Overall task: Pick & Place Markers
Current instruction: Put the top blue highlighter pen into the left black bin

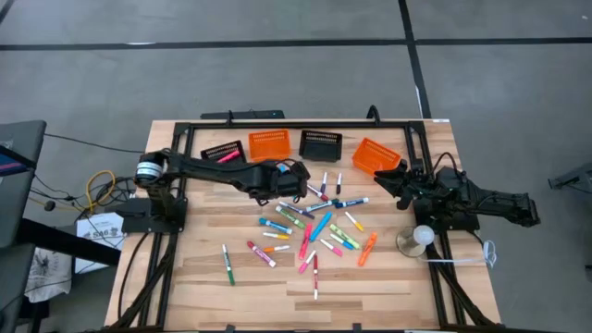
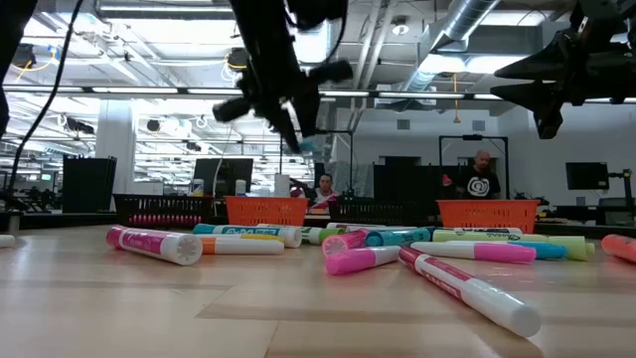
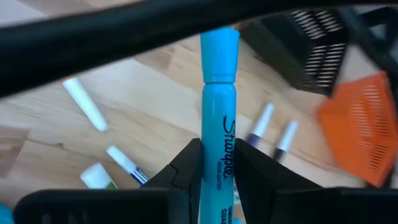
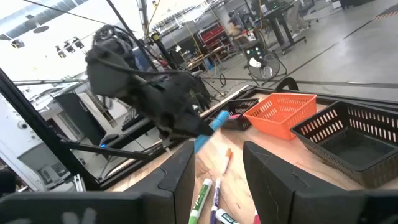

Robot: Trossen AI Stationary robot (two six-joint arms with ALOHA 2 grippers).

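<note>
My left gripper (image 1: 298, 178) hangs above the table, over the upper edge of the marker scatter, clamped on a light blue highlighter (image 3: 218, 118); in the left wrist view the barrel stands between my two fingers (image 3: 186, 168), cap end outward. My right gripper (image 4: 217, 165) waits at the table's right edge, beside the tilted orange basket (image 1: 376, 155); its fingers stand apart with nothing between them.

Surface: a light wooden slatted table (image 1: 185, 277) with a black frame along its far side. The remaining markers (image 1: 310, 227) lie loose across its middle, some crossing or touching each other; one green-capped marker (image 1: 227, 264) lies apart toward the left. Along the far edge stand four slotted baskets: a black basket (image 1: 222, 153) with pink markers in it, an orange basket (image 1: 269, 142), a second black basket (image 1: 320, 144), and the tilted orange one. A small round white object on a base (image 1: 418, 239) sits near the right edge; I cannot tell what it is.

Room: grey floor with dark lines around the table, and cables (image 1: 92, 190) on the floor to the left. The low view shows an open workshop hall with ceiling ducts, strip lights and monitors, and two people (image 2: 480, 179) behind the far baskets.
</note>
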